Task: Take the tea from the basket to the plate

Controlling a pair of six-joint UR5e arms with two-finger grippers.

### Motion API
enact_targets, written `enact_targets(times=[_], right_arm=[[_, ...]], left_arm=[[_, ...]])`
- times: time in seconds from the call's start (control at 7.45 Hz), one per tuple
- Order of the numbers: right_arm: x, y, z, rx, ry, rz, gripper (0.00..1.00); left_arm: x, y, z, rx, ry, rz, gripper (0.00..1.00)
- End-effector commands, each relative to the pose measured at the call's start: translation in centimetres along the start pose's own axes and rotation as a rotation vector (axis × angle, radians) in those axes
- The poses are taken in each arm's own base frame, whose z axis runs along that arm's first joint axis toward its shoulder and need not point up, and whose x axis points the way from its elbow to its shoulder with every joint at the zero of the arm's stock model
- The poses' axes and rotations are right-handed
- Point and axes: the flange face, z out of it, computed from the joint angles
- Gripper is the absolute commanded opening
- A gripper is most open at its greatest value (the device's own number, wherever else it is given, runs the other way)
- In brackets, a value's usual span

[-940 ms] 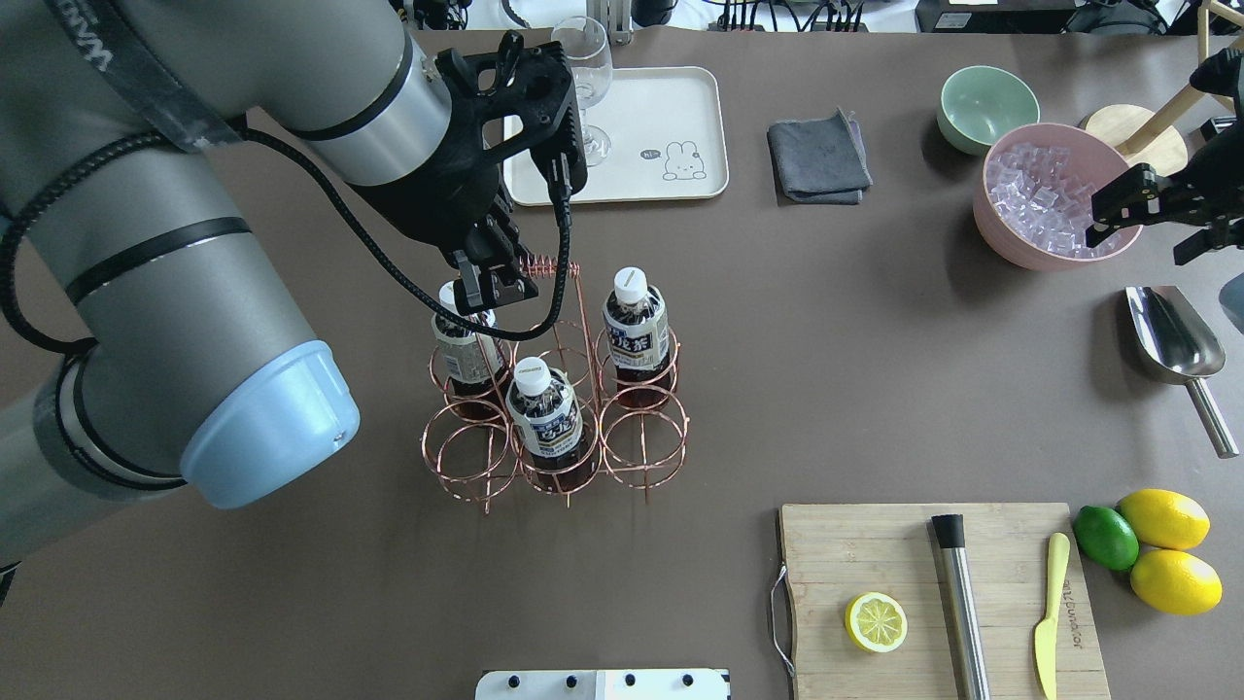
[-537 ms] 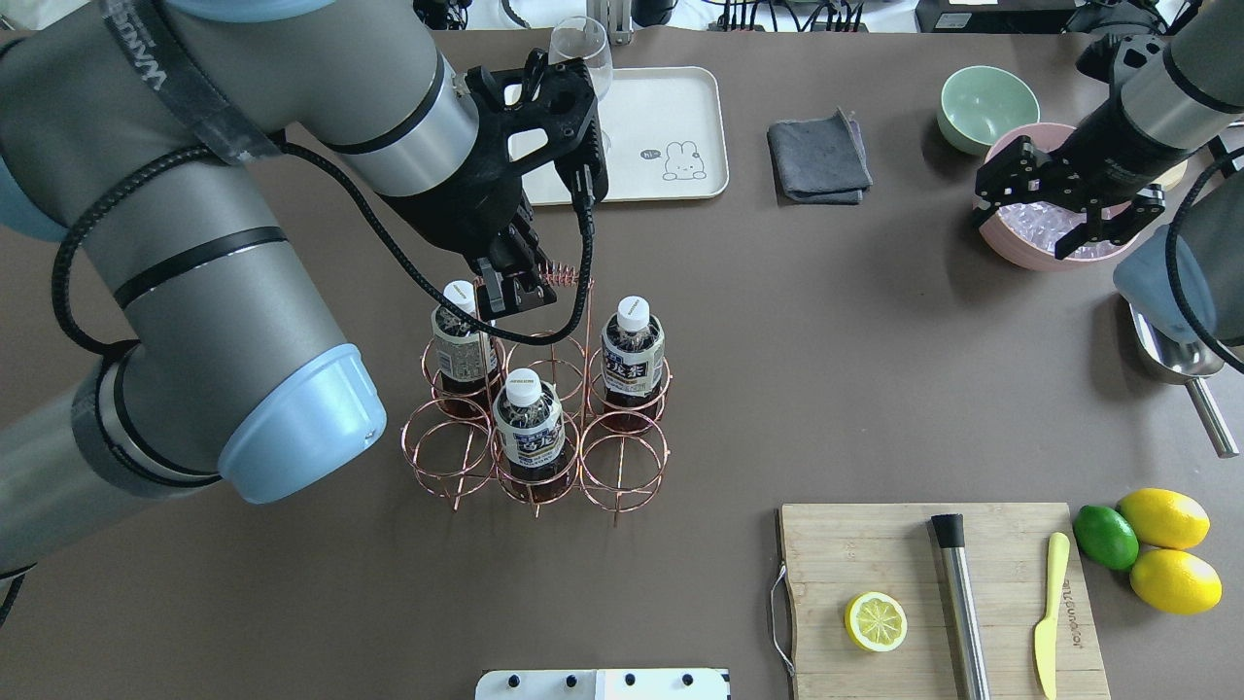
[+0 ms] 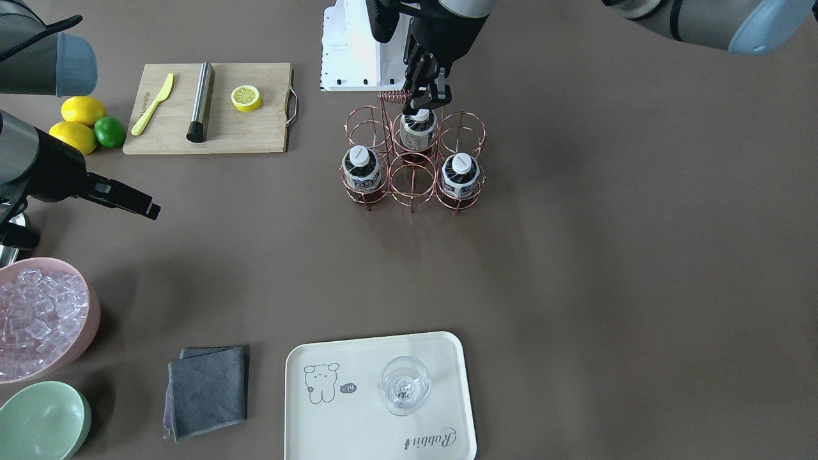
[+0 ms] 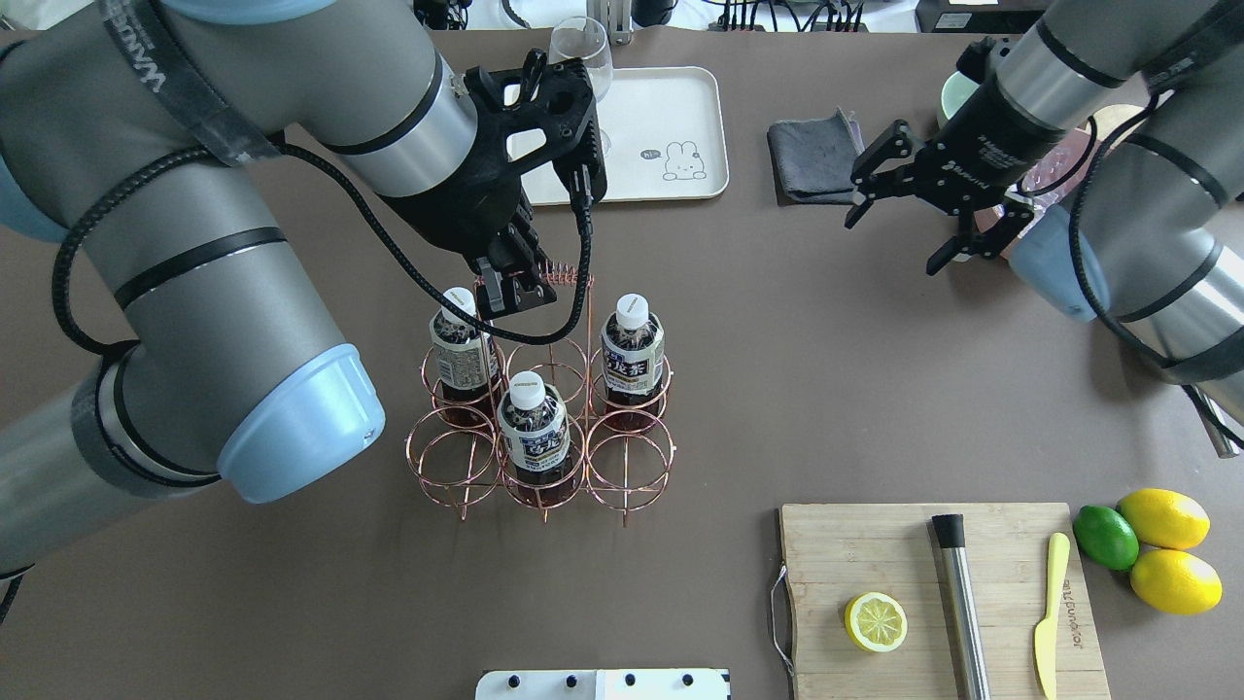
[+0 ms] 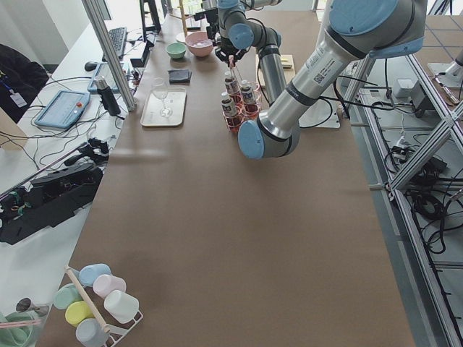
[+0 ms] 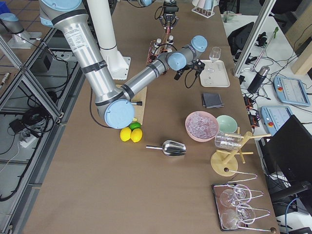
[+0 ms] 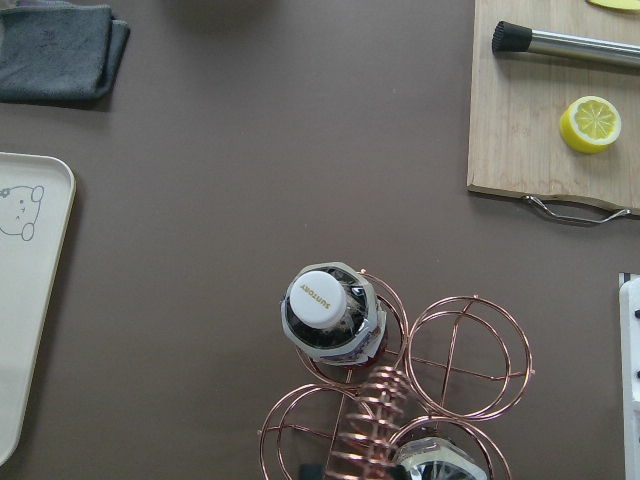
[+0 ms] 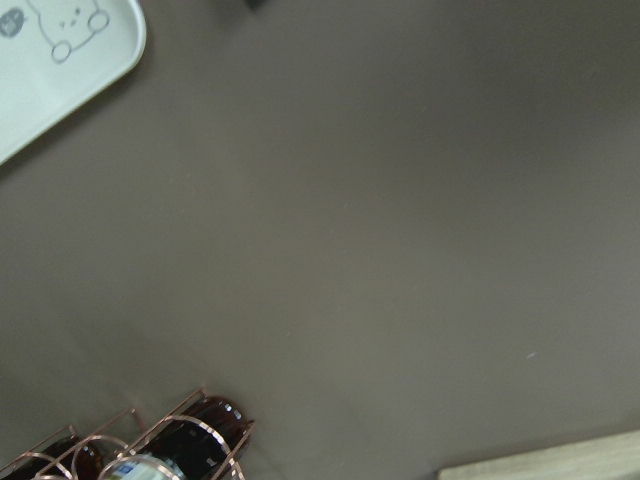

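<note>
Tea bottles [image 4: 465,352] in the basket [image 4: 630,469]: three, all upright, long axis vertical, white caps up.
Left hand [image 4: 505,289] grips the coiled handle [image 4: 559,269]; three of six cells [image 4: 455,473] hold bottles; one plate [image 4: 671,107] carries one glass [image 4: 583,63]; right hand [image 4: 891,247] hangs released over the desk [image 4: 777,369].

Brown table [image 4: 292,603] carries plate [image 4: 671,107], cloth [image 4: 816,156], cutting board [image 4: 875,554], pink bowl [image 3: 89,326], lemons [image 4: 1163,518], lime [image 4: 1105,537]

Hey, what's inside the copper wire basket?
Three tea bottles stand in the basket, each in its own cell; the other three cells are empty. The left gripper covers one end of the twisted handle.
</note>
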Motion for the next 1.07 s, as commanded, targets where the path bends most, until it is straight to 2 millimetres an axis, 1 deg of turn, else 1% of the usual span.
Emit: enact_targets(times=[0.0, 0.13, 0.27, 0.4, 0.54, 0.67, 0.81, 0.94], right_arm=[[-9.6, 6.9, 5.0, -0.118, 0.012, 0.023, 0.98], [-12.9, 8.8, 6.3, -0.138, 0.020, 0.052, 0.96], [-15.2, 8.4, 6.7, -0.139, 0.025, 0.073, 0.97], [-15.5, 8.0, 6.9, -0.138, 0.029, 0.080, 0.96], [-16.1, 7.9, 7.5, -0.138, 0.038, 0.085, 0.92], [-18.1, 7.2, 8.0, -0.139, 0.048, 0.097, 0.90], [-21.1, 8.0, 9.1, -0.154, 0.077, 0.112, 0.90], [-23.5, 8.5, 9.2, -0.153, 0.101, 0.130, 0.90]], left_arm=[[-0.1, 0.0, 0.1, -0.002, 0.000, -0.002, 0.00], [-0.1, 0.0, 0.1, -0.002, 0.000, -0.002, 0.00], [-0.1, 0.1, 0.2, -0.003, 0.001, -0.003, 0.00], [-0.1, 0.4, 0.3, -0.006, 0.001, -0.004, 0.00], [-0.1, 0.3, 0.2, -0.005, 0.001, -0.004, 0.00], [-0.1, 0.4, 0.3, -0.006, 0.001, -0.004, 0.00], [-0.1, 0.4, 0.3, -0.006, 0.001, -0.004, 0.00], [-0.1, 0.4, 0.3, -0.006, 0.001, -0.004, 0.00]])
